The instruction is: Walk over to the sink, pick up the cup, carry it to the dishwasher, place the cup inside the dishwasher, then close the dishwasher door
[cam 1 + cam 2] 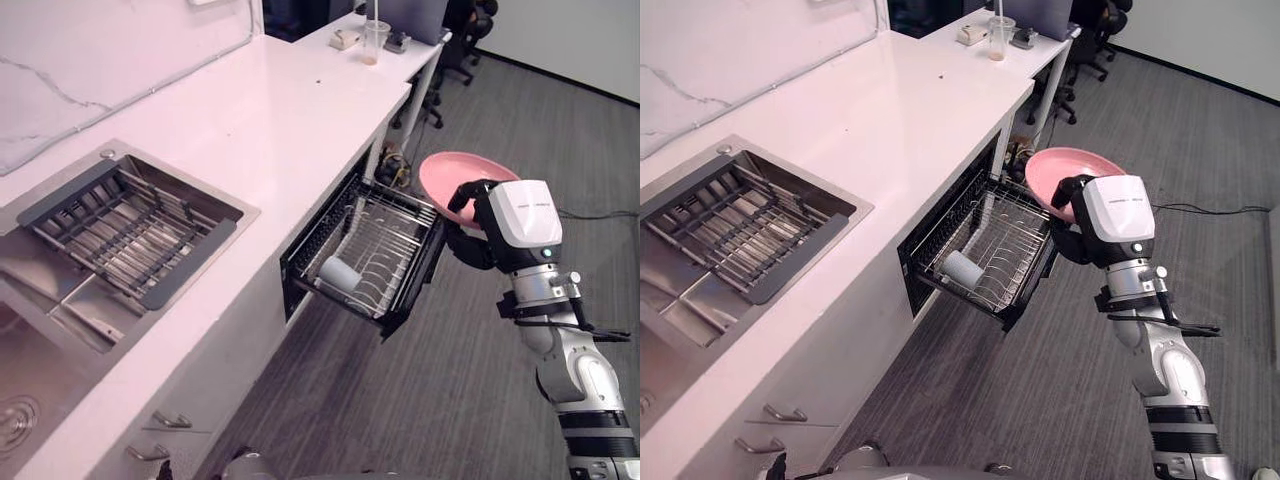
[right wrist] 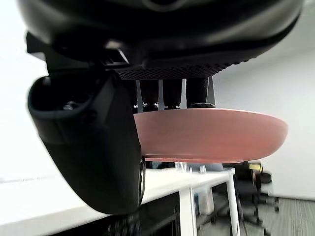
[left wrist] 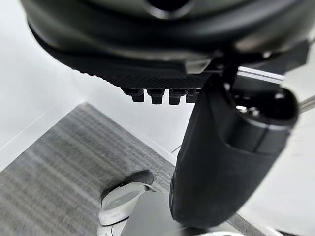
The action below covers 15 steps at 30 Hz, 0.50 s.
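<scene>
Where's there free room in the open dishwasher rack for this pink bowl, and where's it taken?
The right hand holds the pink bowl beside the rack. Bare wire runs from the white cup to the rack's edge nearest that hand. The spot under the cup is taken. The countertop above is bare too.

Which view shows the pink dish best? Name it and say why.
The right wrist view: the pink dish sits close and side-on, its rim pinched by the right hand. Both eye views show it from above, near the open dishwasher rack, partly hidden by that hand.
</scene>
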Available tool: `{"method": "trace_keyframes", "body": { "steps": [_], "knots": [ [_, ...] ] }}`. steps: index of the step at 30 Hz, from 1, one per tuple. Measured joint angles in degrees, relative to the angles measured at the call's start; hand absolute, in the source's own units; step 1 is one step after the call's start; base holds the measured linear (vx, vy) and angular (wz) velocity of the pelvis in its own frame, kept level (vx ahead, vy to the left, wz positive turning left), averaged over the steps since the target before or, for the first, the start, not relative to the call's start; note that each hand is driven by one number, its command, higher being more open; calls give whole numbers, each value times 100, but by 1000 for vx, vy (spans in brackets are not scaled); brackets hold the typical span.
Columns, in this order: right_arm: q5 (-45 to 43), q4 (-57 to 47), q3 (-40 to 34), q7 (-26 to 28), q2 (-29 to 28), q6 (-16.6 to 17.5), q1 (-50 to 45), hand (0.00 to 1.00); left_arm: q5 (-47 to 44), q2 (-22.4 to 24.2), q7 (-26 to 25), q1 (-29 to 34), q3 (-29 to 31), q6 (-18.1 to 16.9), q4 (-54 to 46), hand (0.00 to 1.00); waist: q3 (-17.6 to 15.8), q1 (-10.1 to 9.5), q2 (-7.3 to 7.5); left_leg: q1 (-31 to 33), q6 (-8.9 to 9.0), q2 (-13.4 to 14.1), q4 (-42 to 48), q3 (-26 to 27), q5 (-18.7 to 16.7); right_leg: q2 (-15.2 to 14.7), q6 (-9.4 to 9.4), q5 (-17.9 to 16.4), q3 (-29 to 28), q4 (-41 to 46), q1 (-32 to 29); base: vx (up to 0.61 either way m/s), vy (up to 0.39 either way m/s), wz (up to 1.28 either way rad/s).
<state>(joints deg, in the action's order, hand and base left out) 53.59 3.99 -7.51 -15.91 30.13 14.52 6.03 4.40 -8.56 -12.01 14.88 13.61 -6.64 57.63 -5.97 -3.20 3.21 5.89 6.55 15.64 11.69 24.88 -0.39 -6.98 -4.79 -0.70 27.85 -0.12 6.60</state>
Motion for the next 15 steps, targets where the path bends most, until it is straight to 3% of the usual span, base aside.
{"method": "trace_keyframes", "body": {
  "steps": [6,10,15],
  "knots": [
    [-4,868,55,-13,-6,-20,511,0,3,127,211,-102,1,-4,-130,100,-301,-83,-204,565,-85,-90,-85,-348,235,21,-117,25,254,-94,-357,-121,10,25],
    [-92,1330,212,-59,146,-316,1283,0,-1,41,378,-442,2,-8,-223,100,-818,-87,-256,1017,-269,-178,-152,-417,443,-1,-46,288,298,-128,-778,-65,78,5],
    [-661,2342,564,-226,631,-800,2681,0,-85,38,588,-957,-59,-19,-562,100,-1513,-156,-538,1520,-464,-457,-168,-604,566,-150,-126,618,399,-393,-1110,5,116,11]
  ]
}}
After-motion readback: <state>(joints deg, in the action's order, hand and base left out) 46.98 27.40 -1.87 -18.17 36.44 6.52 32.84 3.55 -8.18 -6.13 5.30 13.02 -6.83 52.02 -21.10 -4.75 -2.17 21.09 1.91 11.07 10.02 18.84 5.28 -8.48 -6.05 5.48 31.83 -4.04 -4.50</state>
